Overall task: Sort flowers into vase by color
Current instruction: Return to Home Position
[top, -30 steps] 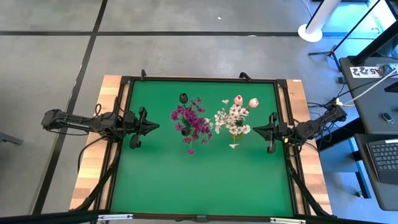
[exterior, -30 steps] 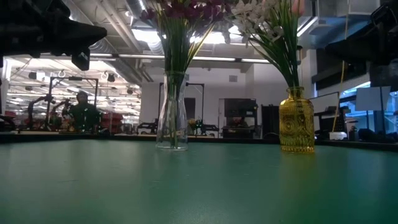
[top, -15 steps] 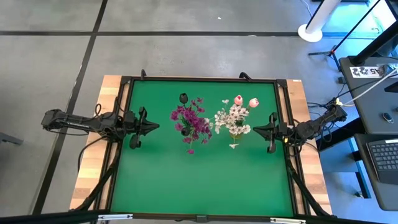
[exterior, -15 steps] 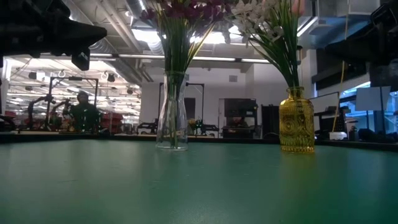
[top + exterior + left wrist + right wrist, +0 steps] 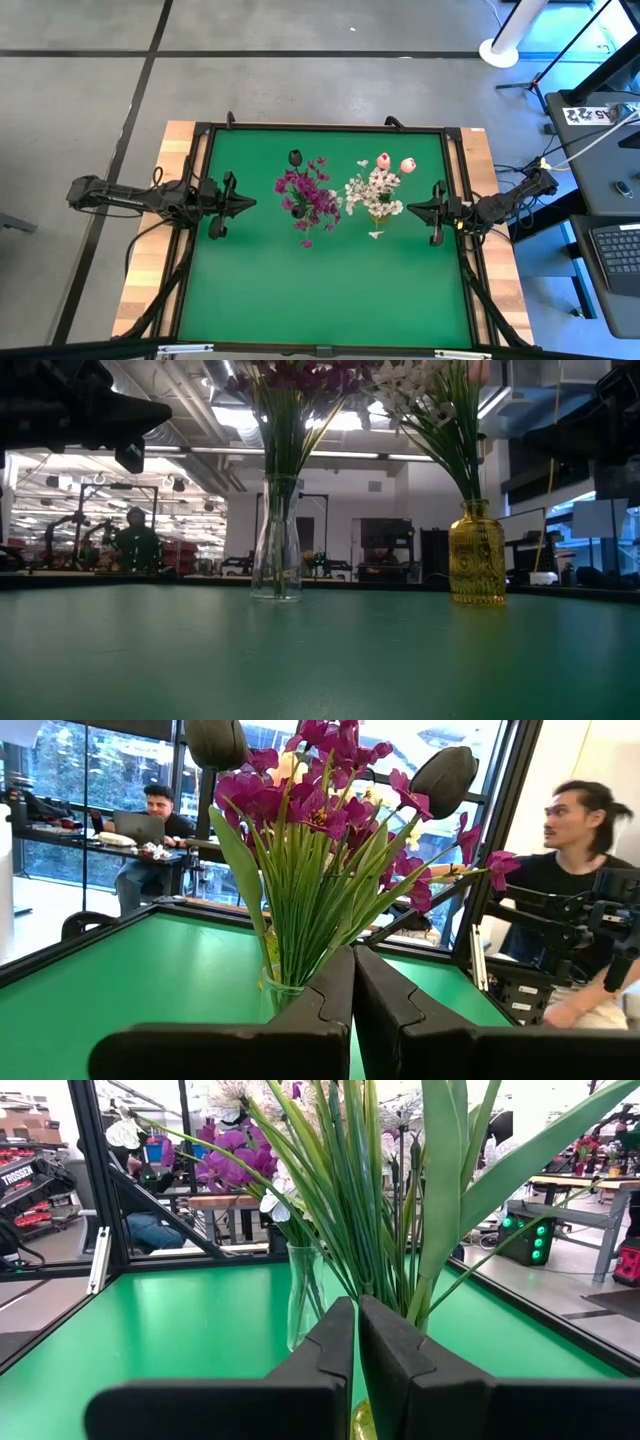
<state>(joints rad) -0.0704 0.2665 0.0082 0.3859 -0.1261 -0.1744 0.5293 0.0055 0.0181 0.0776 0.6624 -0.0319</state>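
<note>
A green surface (image 5: pixel 320 660) fills the lower half of the frame. Left of centre on it stands a transparent vase (image 5: pixel 276 550), upright, its green stems fanning up to magenta flowers (image 5: pixel 300 374) cut off by the top edge. Right of centre stands a yellow vase (image 5: pixel 477 555), also upright and well apart from the first. It holds leafy stems topped by white flowers (image 5: pixel 405 382) and a pink bud (image 5: pixel 479 370) at the top edge. Dark parts of the left arm (image 5: pixel 70 410) hang in the upper left corner, and parts of the right arm (image 5: pixel 595 425) in the upper right. Far behind, at the left, a person (image 5: pixel 135 540) shows in the room.
</note>
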